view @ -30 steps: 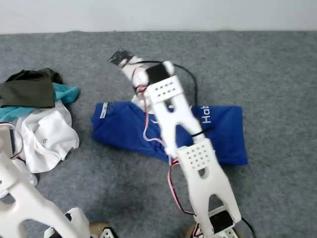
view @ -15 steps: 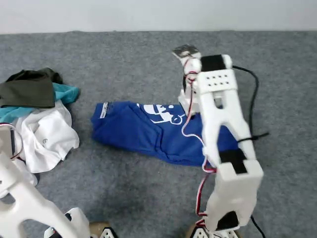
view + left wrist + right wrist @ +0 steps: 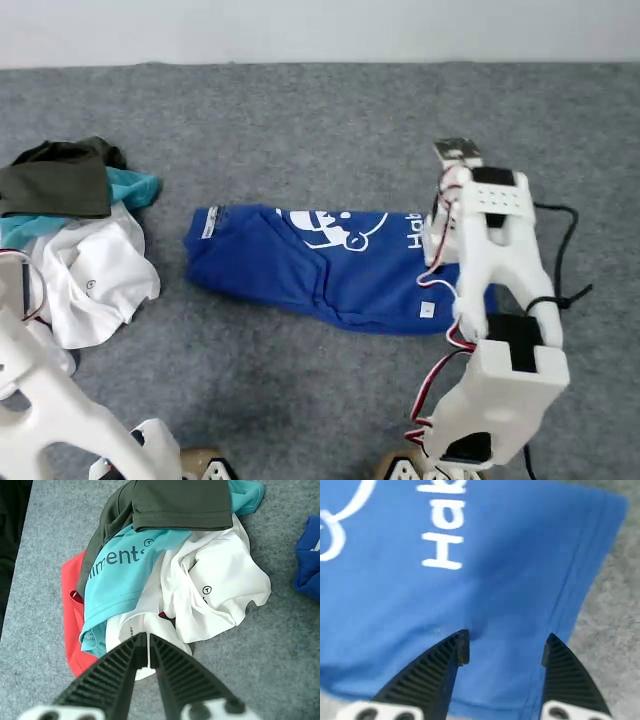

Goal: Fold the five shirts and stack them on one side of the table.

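A blue shirt (image 3: pixel 300 262) with white print lies folded lengthwise into a strip in the middle of the grey table. My right arm (image 3: pixel 490 250) stands over its right end. In the right wrist view my right gripper (image 3: pixel 505 647) is open just above the blue shirt (image 3: pixel 485 555), near its hem and beside the lettering. At the left lies a heap of a dark green shirt (image 3: pixel 60 180), a teal shirt (image 3: pixel 135 187) and a white shirt (image 3: pixel 95 270). My left gripper (image 3: pixel 146 639) hangs shut above the white shirt (image 3: pixel 220 585), with a red shirt (image 3: pixel 75 615) underneath the heap.
The left arm's base (image 3: pixel 40 400) stands at the front left corner. A pale wall (image 3: pixel 320 30) borders the table's far edge. Grey carpet (image 3: pixel 300 120) shows behind the blue shirt and at the far right.
My right arm has swung from the back middle of the blue shirt over to its right end, uncovering the white print. The heap and the left arm have not moved.
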